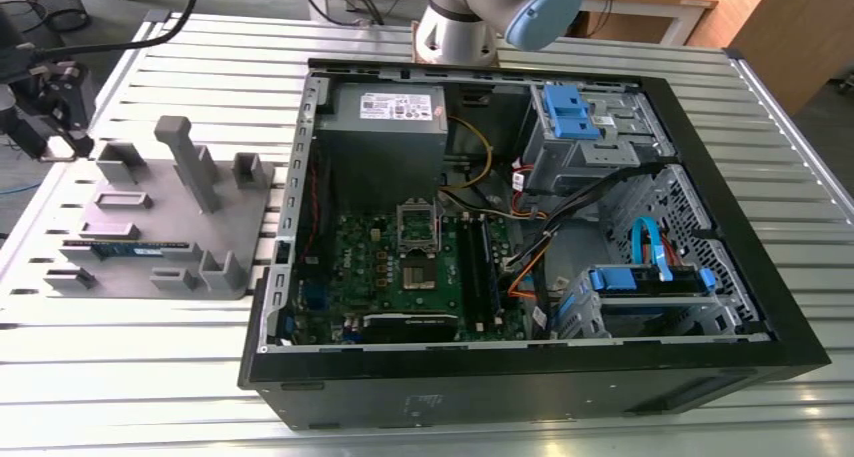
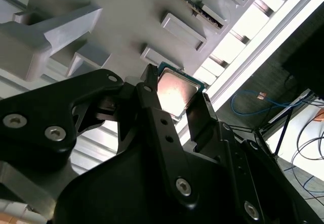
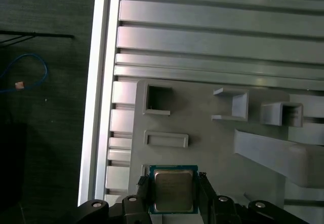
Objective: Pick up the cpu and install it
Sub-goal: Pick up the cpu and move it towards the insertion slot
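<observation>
Gripper (image 3: 174, 182) condition: we find the two black fingers (image 3: 144, 192) drawn in narrow against opposite edges of the cpu (image 3: 173, 193), which sits clamped between them. In both wrist views the cpu (image 2: 175, 93) shows its silvery-grey metal top with a thin green rim around it. Each finger meets the chip's edge in the first wrist view. In the second wrist view the fingers (image 2: 152, 107) likewise bracket it on two sides.

Location: in the exterior view the gripper (image 1: 56, 137) hangs at the exterior view's far left, over the slatted metal table (image 1: 134, 377) and just beside the grey holder (image 1: 154, 215). The chip itself is too small to make out there. In the first wrist view the grey holder (image 3: 202, 153) lies beyond the chip, with its raised pockets and a sloped block. The chip is clear of the holder's surface, not touching it.

Other items: a long narrow memory stick (image 1: 134, 247) lies in a slot on the holder. The open computer case (image 1: 534, 377) stands on the table to the exterior view's right of the holder. We note the green motherboard (image 1: 354, 267) inside it and the socket (image 1: 418, 229) near the board's middle, well apart from the gripper. The arm's base (image 1: 487, 17) stands behind the case.
</observation>
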